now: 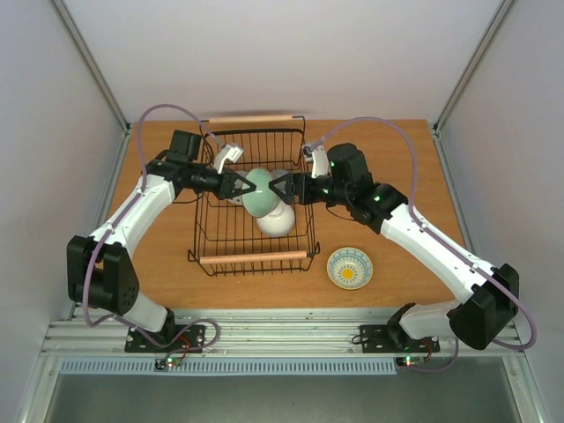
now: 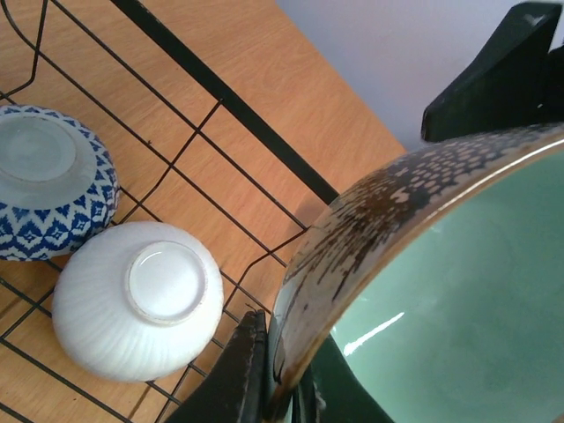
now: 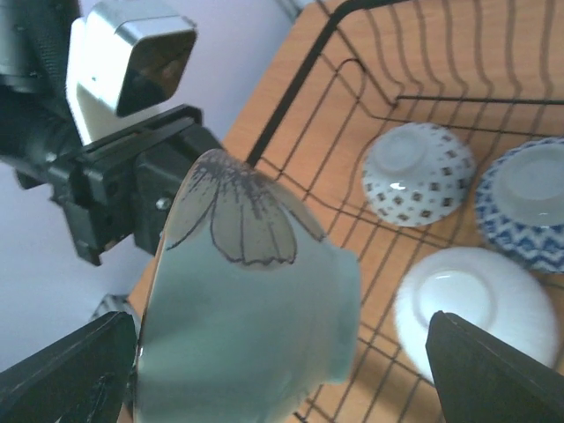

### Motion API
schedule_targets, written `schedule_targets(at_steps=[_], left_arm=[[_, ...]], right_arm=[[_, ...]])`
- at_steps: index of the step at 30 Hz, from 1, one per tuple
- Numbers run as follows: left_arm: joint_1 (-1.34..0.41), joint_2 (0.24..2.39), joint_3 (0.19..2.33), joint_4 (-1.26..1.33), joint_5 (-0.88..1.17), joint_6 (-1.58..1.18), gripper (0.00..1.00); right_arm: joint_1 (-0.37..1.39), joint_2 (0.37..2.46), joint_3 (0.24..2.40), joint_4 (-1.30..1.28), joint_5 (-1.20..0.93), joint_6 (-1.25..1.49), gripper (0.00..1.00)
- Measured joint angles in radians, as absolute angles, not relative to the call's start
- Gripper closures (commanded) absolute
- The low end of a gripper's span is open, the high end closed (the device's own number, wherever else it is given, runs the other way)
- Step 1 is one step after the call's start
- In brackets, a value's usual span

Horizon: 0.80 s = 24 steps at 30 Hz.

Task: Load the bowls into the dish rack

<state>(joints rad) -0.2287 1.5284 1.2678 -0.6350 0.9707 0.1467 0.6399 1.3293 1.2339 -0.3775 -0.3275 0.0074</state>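
The black wire dish rack stands mid-table. My left gripper is shut on the rim of a pale green bowl and holds it tilted above the rack. In the left wrist view the fingers pinch its speckled brown rim. My right gripper is open, with a finger on either side of the same green bowl. A white bowl, a blue-and-white bowl and a dotted bowl lie upside down in the rack.
A bowl with a yellow centre sits upright on the table to the right of the rack. The rack's wires and wooden handles ring the bowls. The left arm's wrist camera is close behind the green bowl.
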Motion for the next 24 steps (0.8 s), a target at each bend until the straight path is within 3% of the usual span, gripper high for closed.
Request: schedule_targets(at_steps=[17, 22, 24], left_arm=[[-0.192, 1.528, 1.268, -0.627, 1.084, 0.138, 1.0], [-0.189, 1.528, 1.268, -0.62, 1.12, 0.127, 0.99], [-0.189, 1.528, 1.268, -0.619, 1.134, 0.123, 0.99]], right_arm=[[0.622, 1.331, 1.113, -0.161, -0.541, 0.149, 0.06], [0.622, 1.334, 1.103, -0.103, -0.58, 0.168, 0.13], [0.622, 1.338, 1.103, -0.078, -0.601, 0.178, 0.21]])
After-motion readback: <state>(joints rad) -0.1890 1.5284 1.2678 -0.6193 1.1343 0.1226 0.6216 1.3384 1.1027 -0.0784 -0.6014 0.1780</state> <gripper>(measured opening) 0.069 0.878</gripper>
